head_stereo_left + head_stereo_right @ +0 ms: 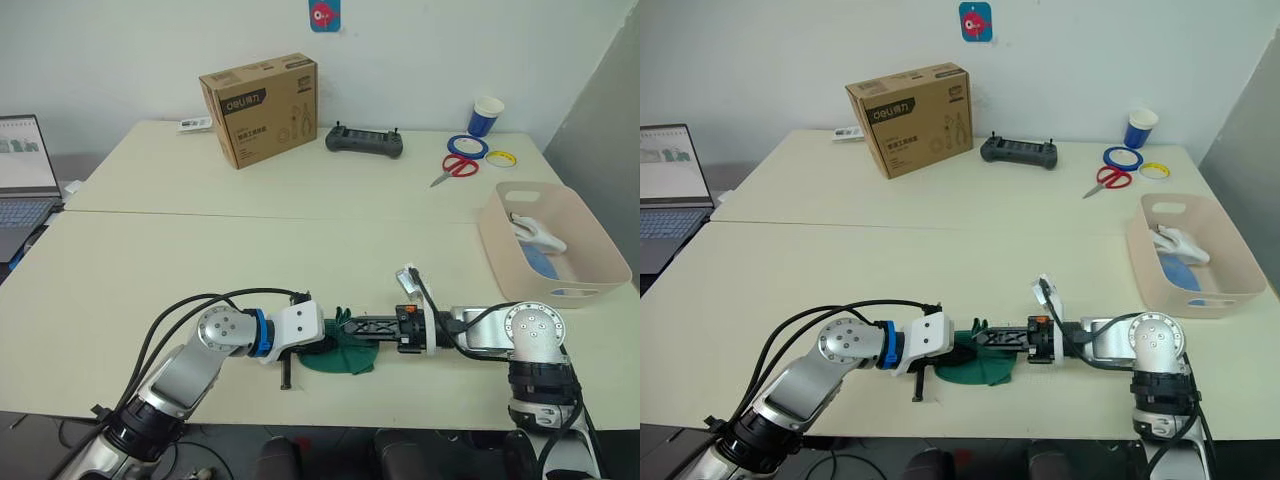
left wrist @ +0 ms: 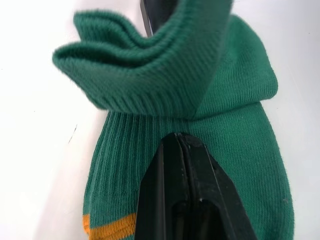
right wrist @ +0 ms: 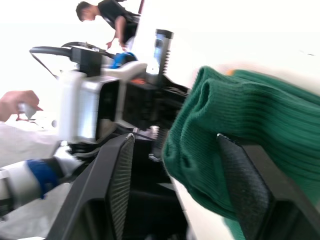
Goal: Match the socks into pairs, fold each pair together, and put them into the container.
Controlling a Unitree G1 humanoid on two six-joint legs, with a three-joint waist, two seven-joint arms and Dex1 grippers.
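Green socks [image 1: 342,354] lie between left pincer [image 1: 322,343] and right pincer [image 1: 345,322].

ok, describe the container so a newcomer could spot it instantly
Start at the cream table and follow it to the robot's far right edge. The container sits there, nearer than the red scissors: a pale pink-beige basin with rounded corners and handle slots, open-topped, unlike the brown cardboard box.

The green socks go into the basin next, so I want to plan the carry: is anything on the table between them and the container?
Nothing visible is. The green socks lie at the near edge between the left gripper and the right gripper; the tabletop from there to the container looks bare.
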